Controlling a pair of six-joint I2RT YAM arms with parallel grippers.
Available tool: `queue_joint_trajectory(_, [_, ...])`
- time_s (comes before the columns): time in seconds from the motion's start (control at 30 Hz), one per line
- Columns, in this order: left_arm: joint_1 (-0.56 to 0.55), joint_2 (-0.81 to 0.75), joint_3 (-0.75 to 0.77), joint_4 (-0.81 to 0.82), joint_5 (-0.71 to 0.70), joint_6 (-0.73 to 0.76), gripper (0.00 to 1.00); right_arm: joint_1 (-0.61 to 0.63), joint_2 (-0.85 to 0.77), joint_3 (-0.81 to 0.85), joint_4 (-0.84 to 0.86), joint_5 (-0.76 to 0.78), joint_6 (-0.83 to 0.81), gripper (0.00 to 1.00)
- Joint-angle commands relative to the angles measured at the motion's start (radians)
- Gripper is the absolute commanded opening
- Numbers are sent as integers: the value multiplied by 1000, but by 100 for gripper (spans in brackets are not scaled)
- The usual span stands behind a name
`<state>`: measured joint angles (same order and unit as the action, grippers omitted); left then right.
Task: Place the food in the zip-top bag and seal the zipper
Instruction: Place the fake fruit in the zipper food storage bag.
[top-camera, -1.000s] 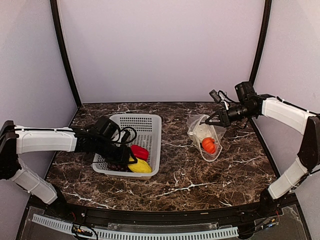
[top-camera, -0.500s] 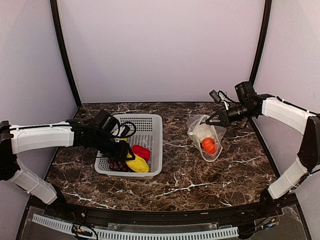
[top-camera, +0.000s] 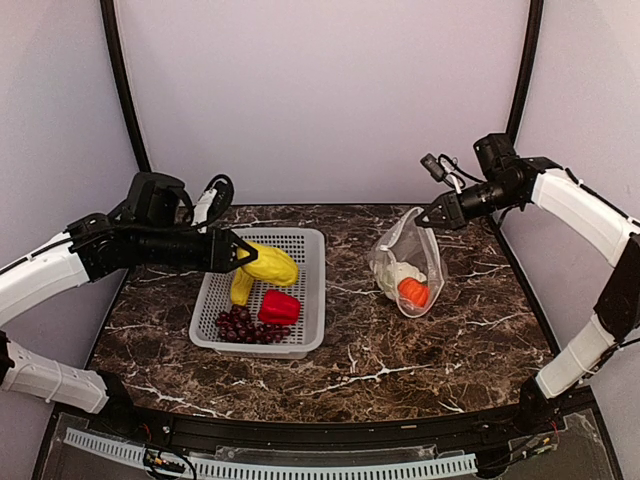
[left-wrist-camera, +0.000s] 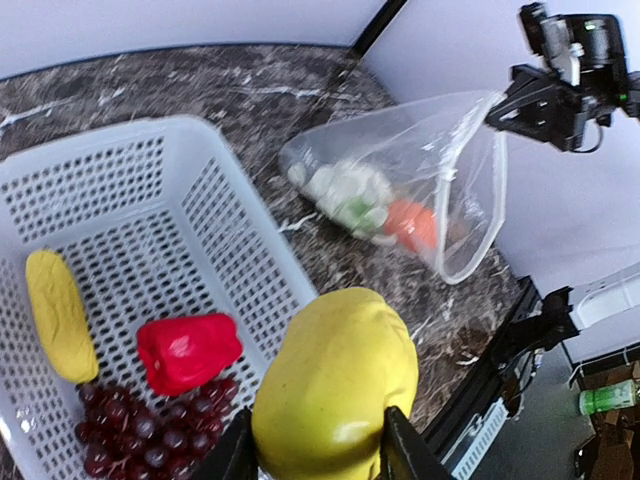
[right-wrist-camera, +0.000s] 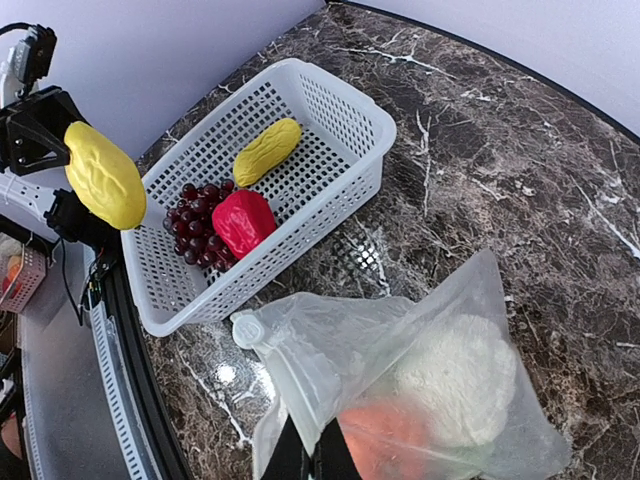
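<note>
My left gripper (top-camera: 243, 256) is shut on a large yellow food piece (top-camera: 268, 264), held in the air over the grey basket (top-camera: 312, 290). In the left wrist view the piece (left-wrist-camera: 335, 385) fills the space between both fingers (left-wrist-camera: 405, 452). My right gripper (top-camera: 432, 216) is shut on the mouth edge of the zip-top bag (top-camera: 405, 265) and holds it up, mouth gaping toward the front edge of the table. Inside the bag (right-wrist-camera: 400, 340) lie a white cauliflower (right-wrist-camera: 455, 380) and an orange pumpkin (right-wrist-camera: 385, 435). The zipper slider (right-wrist-camera: 246, 329) shows at the mouth's corner.
The basket (right-wrist-camera: 330, 95) holds a smaller yellow piece (top-camera: 241, 288), a red pepper (top-camera: 279, 307) and purple grapes (top-camera: 240, 326). It stands left of the bag on the dark marble table (top-camera: 480, 330). Black frame posts rise at the back corners.
My left gripper has lifted the large yellow piece out of the basket. My right gripper has raised the bag's mouth a little higher.
</note>
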<state>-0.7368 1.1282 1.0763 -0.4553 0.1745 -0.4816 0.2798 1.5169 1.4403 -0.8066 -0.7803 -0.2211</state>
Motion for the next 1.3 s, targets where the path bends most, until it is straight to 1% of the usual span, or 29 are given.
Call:
queue_joint_trajectory(0.0, [-72, -13, -7, 260, 58, -2, 17, 29, 33, 83, -84, 9, 26, 0])
queue_joint_trajectory(0.2, [-219, 87, 34, 468, 11, 6, 17, 52, 66, 171, -127, 4, 58, 0])
queue_joint_trajectory(0.23, [-228, 115, 37, 527, 6, 2, 17, 56, 69, 170, -126, -1, 62, 0])
queue_joint_trajectory(0.3, [-254, 166, 43, 595, 2, -12, 17, 63, 75, 167, -124, -8, 68, 0])
queue_joint_trajectory(0.37, [-281, 227, 86, 618, -22, -14, 17, 65, 85, 167, -125, -30, 72, 0])
queue_joint_trajectory(0.47, [-344, 310, 159, 615, -95, 16, 17, 65, 98, 174, -125, -46, 81, 0])
queue_joint_trajectory(0.6, [-404, 454, 301, 541, -242, 52, 17, 65, 114, 189, -133, -46, 90, 0])
queue_joint_trajectory(0.7, [-430, 554, 400, 448, -352, 27, 17, 65, 113, 193, -138, -43, 93, 0])
queue_joint_trajectory(0.77, [-445, 602, 438, 401, -436, -12, 15, 65, 107, 190, -138, -41, 94, 0])
queue_joint_trajectory(0.97, [-466, 691, 489, 370, -601, -43, 14, 65, 86, 174, -146, -38, 98, 0])
queue_joint_trajectory(1.17, [-464, 738, 507, 388, -704, -13, 14, 65, 63, 143, -147, -59, 99, 0])
queue_joint_trajectory(1.27, [-463, 798, 560, 416, -720, 18, 14, 65, 56, 132, -146, -105, 103, 0])
